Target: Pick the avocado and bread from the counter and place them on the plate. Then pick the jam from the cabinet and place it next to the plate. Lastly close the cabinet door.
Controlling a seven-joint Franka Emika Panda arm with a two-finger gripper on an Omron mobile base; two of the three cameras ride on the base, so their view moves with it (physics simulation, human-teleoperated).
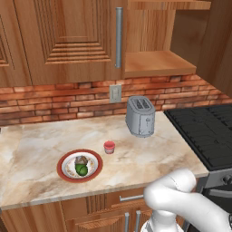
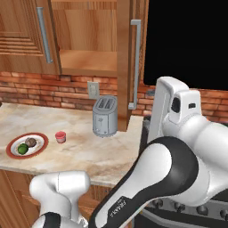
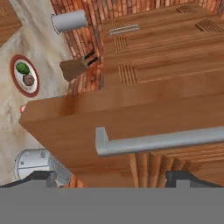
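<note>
The red-rimmed plate (image 1: 60, 166) lies on the counter (image 1: 149, 158) and carries the dark-green avocado (image 1: 81, 170) with the brown bread (image 1: 81, 160) just behind it. The jam (image 1: 109, 147) stands on the counter right of the plate, close to its rim but apart from it. The cabinet (image 1: 154, 63) stands with its right cabinet door (image 2: 124, 67) swung out, and its shelf is bare. My gripper (image 3: 111, 178) is open, close against that door's outer face (image 3: 131, 113), with its silver bar handle (image 3: 157, 141) just ahead of the fingertips. Plate (image 3: 31, 93), avocado (image 3: 22, 68) and bread (image 3: 29, 80) lie far below.
A silver toaster (image 1: 140, 117) stands under the cabinet by the brick wall. The black stove (image 1: 208, 131) adjoins the counter on the right. The left cabinet door (image 1: 68, 36) is closed. In the hand view a knife block (image 3: 74, 68) and a paper roll (image 3: 70, 20) stand farther along the counter.
</note>
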